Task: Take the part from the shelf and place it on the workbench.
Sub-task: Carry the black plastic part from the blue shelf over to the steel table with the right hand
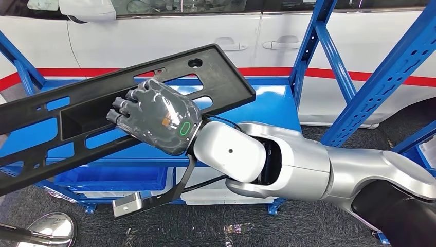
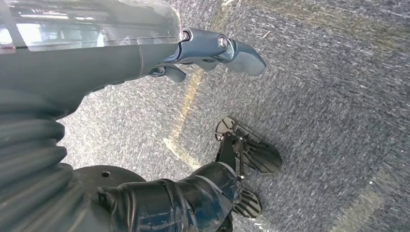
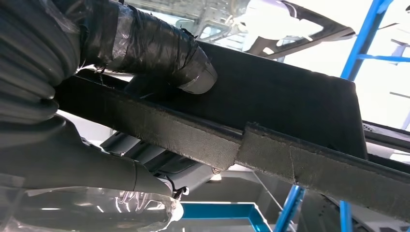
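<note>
Right hand has the long black moulded plastic part: fingers wrapped over one rail, thumb pressed flat on the opposite face in the right wrist view, so it's pinched through its thickness. Grip sits near the middle of the length, a bit toward the far end.

Part's long axis runs crosswise to the fingers, tilted, the end with the round hole higher, the other end dropping out past the frame edge. Both ends overhang the hand well, so judgement: long lever, any swing will torque the grip. Keep it slow.

Part is a flat rigid frame, matte, slotted cut-outs plus one deep rectangular pocket just beside the fingers. Edge by the thumb looks rough, fuzzy.

Left hand hangs over grey carpet floor, fingers loosely curled, holding nothing. Right is the only one engaged.

Beyond the fingers: blue steel shelf frame, glossy blue shelf deck under the part, then a white car body with red stripe. Can't see the table.
</note>
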You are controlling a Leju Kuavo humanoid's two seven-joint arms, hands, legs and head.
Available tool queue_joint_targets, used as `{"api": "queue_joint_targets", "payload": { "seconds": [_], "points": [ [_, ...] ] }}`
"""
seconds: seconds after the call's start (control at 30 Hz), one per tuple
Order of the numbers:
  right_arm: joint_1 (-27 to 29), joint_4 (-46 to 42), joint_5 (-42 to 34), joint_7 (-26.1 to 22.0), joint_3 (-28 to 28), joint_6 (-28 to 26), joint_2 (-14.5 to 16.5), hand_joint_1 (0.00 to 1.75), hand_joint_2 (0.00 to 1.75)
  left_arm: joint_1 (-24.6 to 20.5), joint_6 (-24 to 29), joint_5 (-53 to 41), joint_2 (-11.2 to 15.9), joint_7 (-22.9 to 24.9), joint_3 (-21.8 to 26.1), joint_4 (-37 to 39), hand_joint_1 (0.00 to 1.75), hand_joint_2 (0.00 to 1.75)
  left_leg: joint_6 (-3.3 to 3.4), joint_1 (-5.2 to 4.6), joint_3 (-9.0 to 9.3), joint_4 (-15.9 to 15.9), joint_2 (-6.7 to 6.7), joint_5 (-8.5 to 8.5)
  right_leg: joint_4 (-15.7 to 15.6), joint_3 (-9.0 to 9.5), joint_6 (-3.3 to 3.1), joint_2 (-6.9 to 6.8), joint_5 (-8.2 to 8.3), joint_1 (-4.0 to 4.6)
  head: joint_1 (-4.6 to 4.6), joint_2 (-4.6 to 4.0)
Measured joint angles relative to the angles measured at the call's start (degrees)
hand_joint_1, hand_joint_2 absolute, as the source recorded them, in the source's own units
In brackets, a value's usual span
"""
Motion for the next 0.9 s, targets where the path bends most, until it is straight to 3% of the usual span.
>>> {"api": "queue_joint_targets", "payload": {
  "seconds": [0.67,0.9],
  "points": [
    [0.75,-1.46,-0.31,0.17,0.13,-0.14,-0.92,1.75,1.75,-0.01,-0.56,0.28,0.43,0.07,0.03,0.0,0.0,1.75,0.0,0.0,0.0,0.0,0.0,0.0,0.0,0.0,0.0,0.0,0.0,0.0,0.01,0.0],
    [2.3,-2.13,-1.88,1.18,-1.09,-2.8,-1.36,1.75,1.75,-0.01,-0.95,0.17,0.41,-0.26,0.09,0.0,0.0,1.75,0.0,0.0,0.0,0.0,0.0,0.0,0.0,0.0,0.0,0.0,0.0,0.0,0.01,0.0]
  ]
}}
